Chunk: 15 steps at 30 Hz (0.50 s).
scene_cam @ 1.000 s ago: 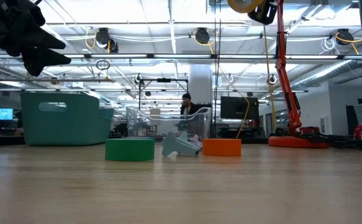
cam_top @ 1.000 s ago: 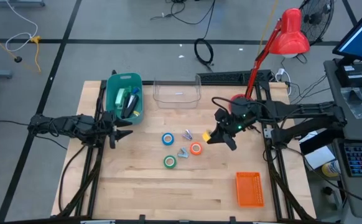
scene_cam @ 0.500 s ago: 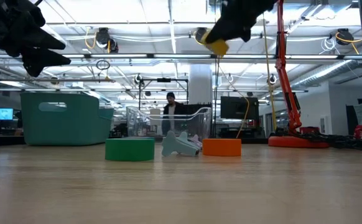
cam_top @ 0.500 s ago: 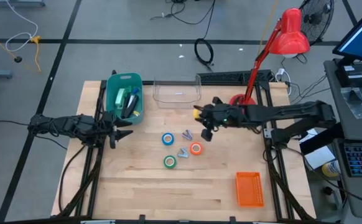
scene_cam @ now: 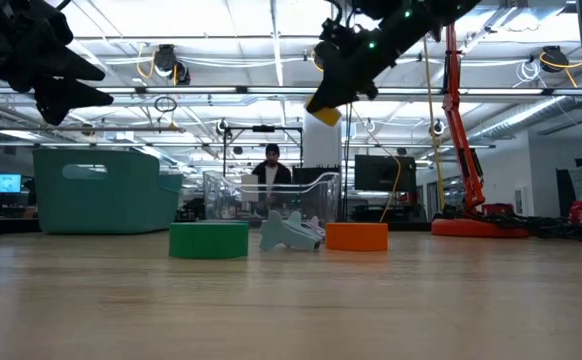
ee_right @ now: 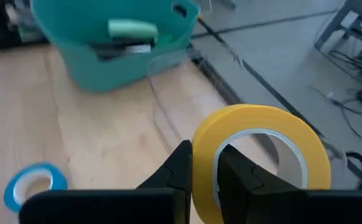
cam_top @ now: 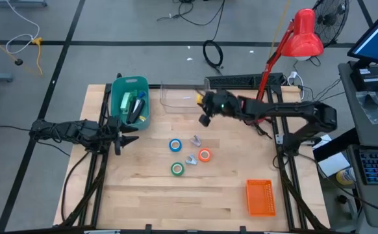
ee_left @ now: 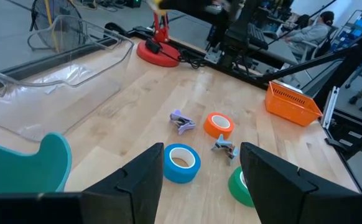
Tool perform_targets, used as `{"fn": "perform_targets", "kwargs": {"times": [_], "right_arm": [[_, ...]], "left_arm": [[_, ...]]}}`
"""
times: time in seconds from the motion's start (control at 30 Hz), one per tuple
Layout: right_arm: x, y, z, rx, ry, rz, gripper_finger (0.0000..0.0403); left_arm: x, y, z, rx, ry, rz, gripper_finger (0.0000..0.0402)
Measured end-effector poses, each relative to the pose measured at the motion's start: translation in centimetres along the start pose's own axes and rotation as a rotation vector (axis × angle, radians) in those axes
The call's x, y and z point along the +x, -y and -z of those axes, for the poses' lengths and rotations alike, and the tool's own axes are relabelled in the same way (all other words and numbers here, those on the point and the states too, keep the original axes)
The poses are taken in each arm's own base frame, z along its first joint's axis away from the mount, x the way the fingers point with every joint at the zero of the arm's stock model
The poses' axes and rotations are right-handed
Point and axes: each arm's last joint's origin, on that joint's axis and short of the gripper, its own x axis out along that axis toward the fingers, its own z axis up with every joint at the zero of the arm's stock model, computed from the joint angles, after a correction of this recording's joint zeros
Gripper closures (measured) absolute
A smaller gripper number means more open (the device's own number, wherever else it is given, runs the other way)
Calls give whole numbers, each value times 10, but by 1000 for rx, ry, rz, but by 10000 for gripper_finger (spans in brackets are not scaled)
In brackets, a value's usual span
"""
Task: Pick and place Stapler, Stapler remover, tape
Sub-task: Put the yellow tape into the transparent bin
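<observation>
Yellow tape roll [ee_right: 255, 155] is up in the air, pinched through its ring wall by the right end effector [cam_top: 205, 110], over the clear bin [cam_top: 184, 97] at the back of the bench [cam_top: 143, 195] (low view shows it well above the surface). Blue tape roll [cam_top: 175, 145], orange tape roll [cam_top: 204, 155] and green tape roll [cam_top: 177, 169] lie flat mid-bench, near each other but not touching. Two small clip-like pieces [cam_top: 195, 140] sit between them, one lilac, one grey-blue; can't tell what they are. Teal bin [cam_top: 130, 102] at back left holds a few items. Orange basket [cam_top: 260, 197] front right, well apart from the rolls. Left end effector [cam_top: 129, 134] hovers at the left bench edge, fingers [ee_left: 137, 186] partly spread, holding nothing.
</observation>
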Motion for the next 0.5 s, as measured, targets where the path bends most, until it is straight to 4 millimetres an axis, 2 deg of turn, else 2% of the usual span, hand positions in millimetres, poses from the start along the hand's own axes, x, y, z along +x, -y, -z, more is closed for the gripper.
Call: {"fn": "perform_targets", "kwargs": {"times": [0.27,0.43,0.5], "right_arm": [[11,36,-9,104,45,-35,369],[17,50,-23,125,52,-54,369],[24,52,-28,119,33,-75,369]], "left_arm": [[0,0,0,-3,0,0,186],[0,0,0,-3,0,0,186],[0,0,0,-3,1,-1,186]]}}
